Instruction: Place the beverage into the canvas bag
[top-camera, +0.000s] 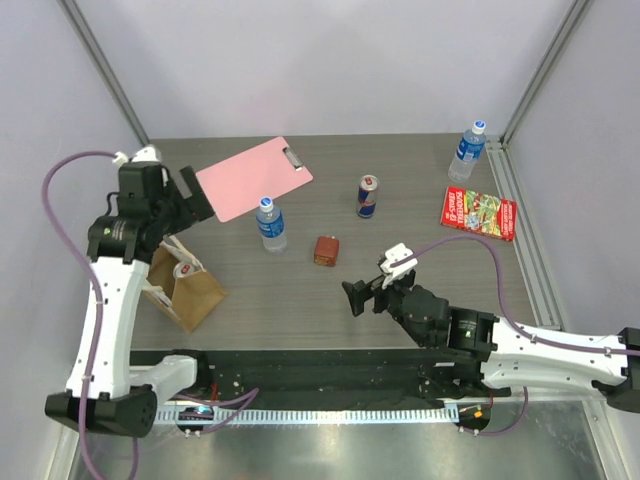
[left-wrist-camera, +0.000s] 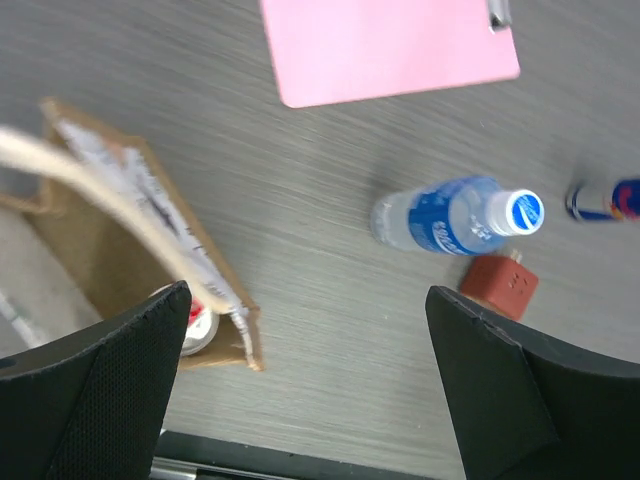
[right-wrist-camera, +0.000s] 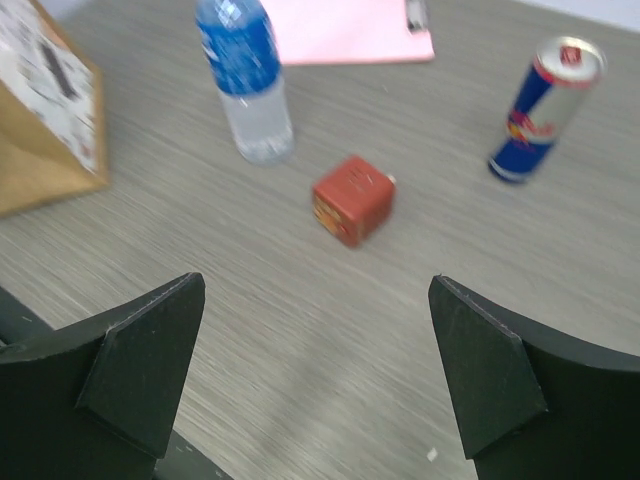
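The left arm (top-camera: 98, 310) rises from its base at the lower left of the top view, with its white link upright and its wrist turned rightward. The left gripper (top-camera: 196, 194) hangs at upper left, jaws spread wide with nothing between them. The right arm (top-camera: 540, 350) stretches low from the lower right toward the left. The right gripper (top-camera: 366, 287) sits near centre, its jaws also wide apart and empty.

Grey table (top-camera: 300, 300): canvas bag (top-camera: 195, 290), clipboard (top-camera: 250, 178), box (top-camera: 325, 250)
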